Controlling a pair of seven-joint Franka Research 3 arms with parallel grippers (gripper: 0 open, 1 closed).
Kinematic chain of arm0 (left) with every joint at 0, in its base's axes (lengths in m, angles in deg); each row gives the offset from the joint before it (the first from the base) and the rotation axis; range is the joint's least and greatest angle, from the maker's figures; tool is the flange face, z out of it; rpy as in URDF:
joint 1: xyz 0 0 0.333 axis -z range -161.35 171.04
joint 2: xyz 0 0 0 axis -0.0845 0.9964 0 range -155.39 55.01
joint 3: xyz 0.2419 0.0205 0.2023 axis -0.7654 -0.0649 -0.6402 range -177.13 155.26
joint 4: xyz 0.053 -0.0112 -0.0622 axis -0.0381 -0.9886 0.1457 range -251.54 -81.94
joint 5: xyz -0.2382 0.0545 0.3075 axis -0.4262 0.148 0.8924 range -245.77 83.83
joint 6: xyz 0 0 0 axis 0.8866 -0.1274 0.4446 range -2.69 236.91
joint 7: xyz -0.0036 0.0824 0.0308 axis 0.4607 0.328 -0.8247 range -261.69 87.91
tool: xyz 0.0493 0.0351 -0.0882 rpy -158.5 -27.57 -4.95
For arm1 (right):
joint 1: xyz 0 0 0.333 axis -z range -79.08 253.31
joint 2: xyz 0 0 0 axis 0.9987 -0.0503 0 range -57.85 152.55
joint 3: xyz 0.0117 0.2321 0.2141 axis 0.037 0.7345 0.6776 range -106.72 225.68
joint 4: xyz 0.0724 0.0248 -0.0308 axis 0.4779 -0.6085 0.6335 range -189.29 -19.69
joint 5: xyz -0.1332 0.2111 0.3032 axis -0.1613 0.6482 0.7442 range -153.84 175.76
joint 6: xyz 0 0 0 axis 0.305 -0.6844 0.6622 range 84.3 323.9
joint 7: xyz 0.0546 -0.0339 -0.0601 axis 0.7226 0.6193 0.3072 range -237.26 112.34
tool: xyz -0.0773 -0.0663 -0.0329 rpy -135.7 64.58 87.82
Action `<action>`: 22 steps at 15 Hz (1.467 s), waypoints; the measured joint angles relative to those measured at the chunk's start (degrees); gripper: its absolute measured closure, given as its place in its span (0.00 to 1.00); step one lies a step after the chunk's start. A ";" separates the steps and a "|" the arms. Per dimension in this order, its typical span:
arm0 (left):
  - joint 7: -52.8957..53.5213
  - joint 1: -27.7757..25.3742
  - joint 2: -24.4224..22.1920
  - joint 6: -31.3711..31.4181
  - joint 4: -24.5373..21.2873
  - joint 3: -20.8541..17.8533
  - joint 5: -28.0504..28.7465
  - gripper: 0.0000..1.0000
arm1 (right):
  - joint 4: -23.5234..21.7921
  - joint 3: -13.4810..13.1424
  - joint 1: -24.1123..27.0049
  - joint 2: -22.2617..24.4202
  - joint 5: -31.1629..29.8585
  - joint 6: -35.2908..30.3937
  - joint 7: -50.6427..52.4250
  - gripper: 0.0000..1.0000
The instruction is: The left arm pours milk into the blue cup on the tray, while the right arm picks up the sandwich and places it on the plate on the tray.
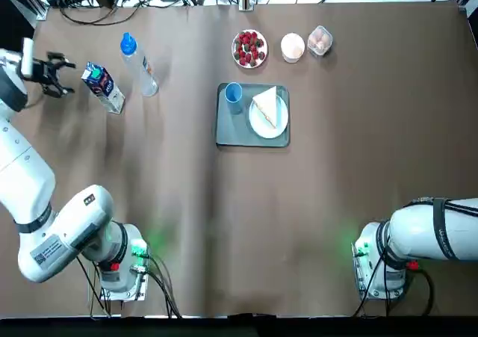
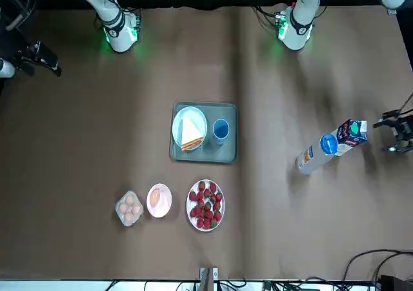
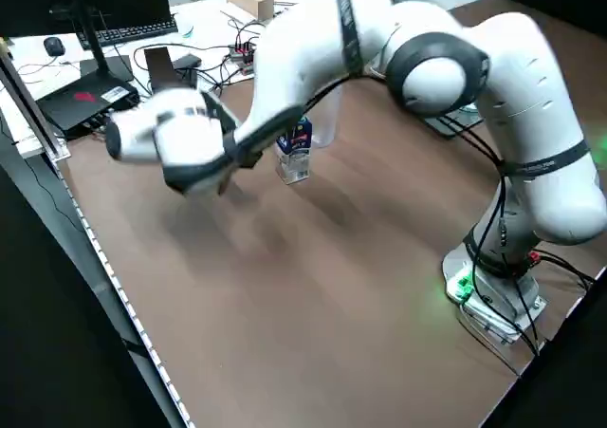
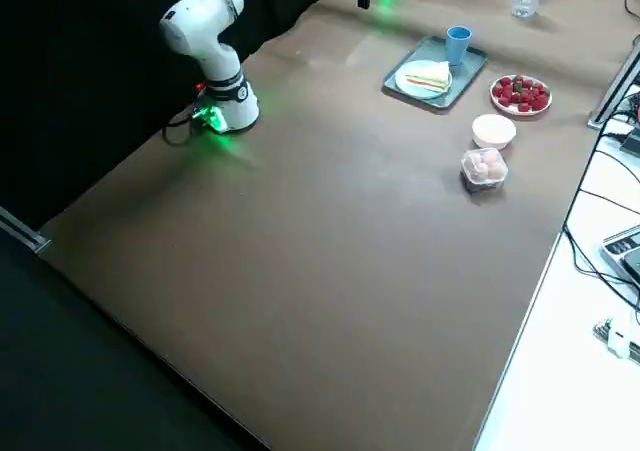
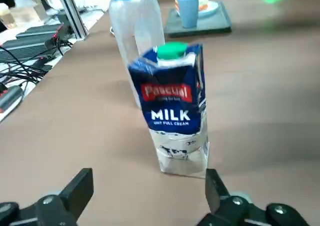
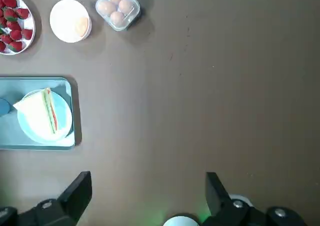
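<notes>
Hovering spread beside the milk carton (image 5: 175, 110) near the bench's (image 1: 224, 225) left edge, left claw (image 5: 149, 198) facing it squarely for a side grip; sandwich (image 1: 267, 110) lying on the tray's (image 1: 231, 131) plate (image 1: 278, 128), right claw (image 6: 149, 198) idling spread, high over the bench's right half.

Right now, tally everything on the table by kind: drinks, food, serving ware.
Drink containers: 2, blue-and-white milk carton, clear plastic bottle with blue cap
Food items: 4, triangular sandwich, plate of strawberries, small white dish, clear egg box
Serving ware: 3, grey tray, blue cup, round white plate
Total: 9
</notes>
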 joint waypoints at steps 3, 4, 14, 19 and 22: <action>-5.29 2.21 -8.36 -0.17 0.28 -0.01 6.55 0.01 | -0.02 0.00 0.02 0.00 0.00 -0.01 0.00 0.00; -8.98 4.06 -11.22 -0.17 0.27 -0.01 8.97 0.01 | -0.02 0.00 0.03 0.00 0.00 -0.01 0.00 0.00; -59.30 36.22 -24.73 2.34 -0.13 0.38 27.24 0.01 | -0.11 0.06 0.04 0.00 0.00 -0.06 0.03 0.00; -93.34 45.53 -26.21 2.45 -0.30 0.39 34.51 0.01 | -0.73 0.96 -4.97 -1.59 0.07 -0.09 0.45 0.00; -110.04 48.83 -26.88 2.48 -0.33 0.39 37.75 0.01 | -0.75 1.13 -6.76 -3.71 -0.04 -0.07 0.33 0.00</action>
